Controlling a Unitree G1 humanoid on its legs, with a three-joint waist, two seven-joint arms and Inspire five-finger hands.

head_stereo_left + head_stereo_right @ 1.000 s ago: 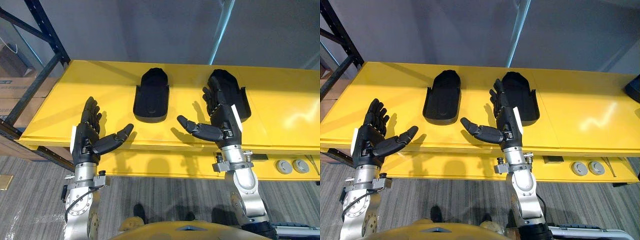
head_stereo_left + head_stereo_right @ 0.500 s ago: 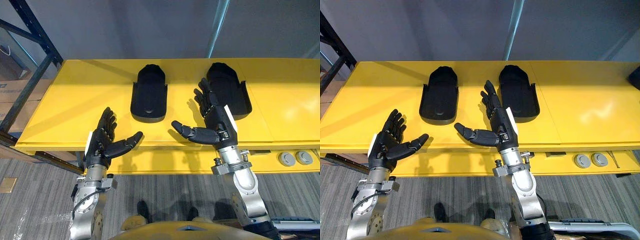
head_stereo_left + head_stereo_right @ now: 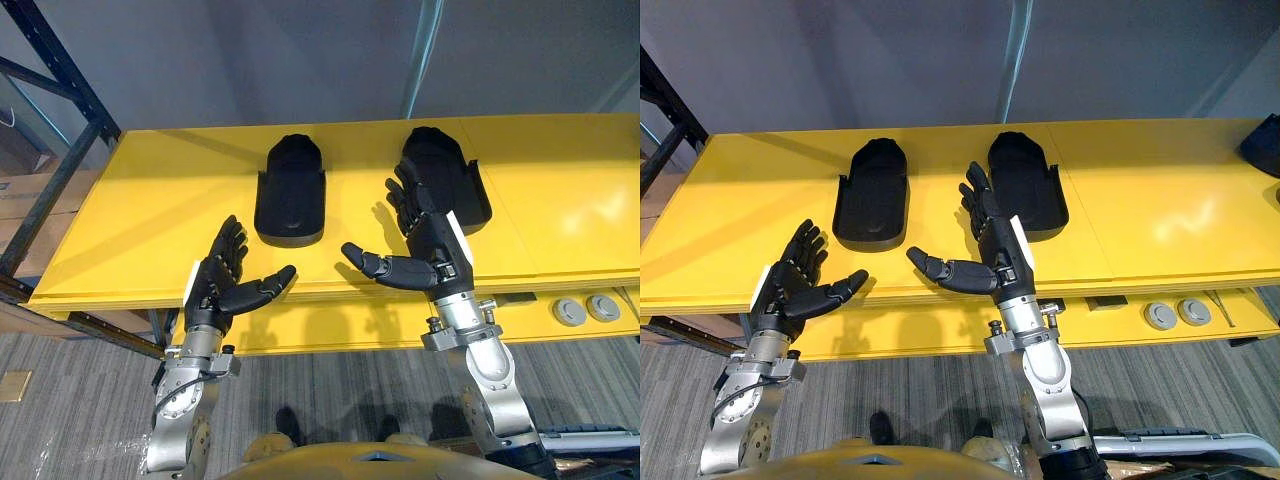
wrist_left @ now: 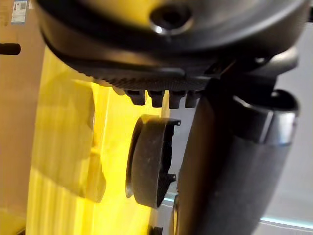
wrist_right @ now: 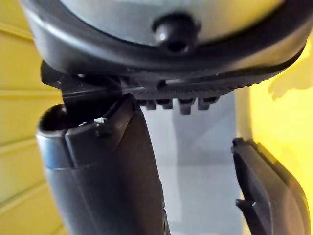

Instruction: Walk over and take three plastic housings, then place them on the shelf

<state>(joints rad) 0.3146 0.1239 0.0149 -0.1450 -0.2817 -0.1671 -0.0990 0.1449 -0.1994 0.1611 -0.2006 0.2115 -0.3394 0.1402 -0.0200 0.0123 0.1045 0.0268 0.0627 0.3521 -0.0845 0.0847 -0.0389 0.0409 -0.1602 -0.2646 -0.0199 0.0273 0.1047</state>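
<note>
We hold our left hand (image 3: 222,283) and right hand (image 3: 430,240) raised, fingers straight, thumbs spread, grasping nothing.

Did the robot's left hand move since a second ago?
Yes. The left hand has slid rightward, closer to the left housing on the yellow shelf.

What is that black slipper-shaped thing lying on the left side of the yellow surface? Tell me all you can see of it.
The left housing is a matt black shell, plastic by its look. Its far end is rounded and domed, and low side walls run toward its rounded near end, closed by a low rim. It lies flat on the yellow shelf, lengthwise away from the robot. It sits apart from the other housing to its right. Only the shelf touches it.
</note>
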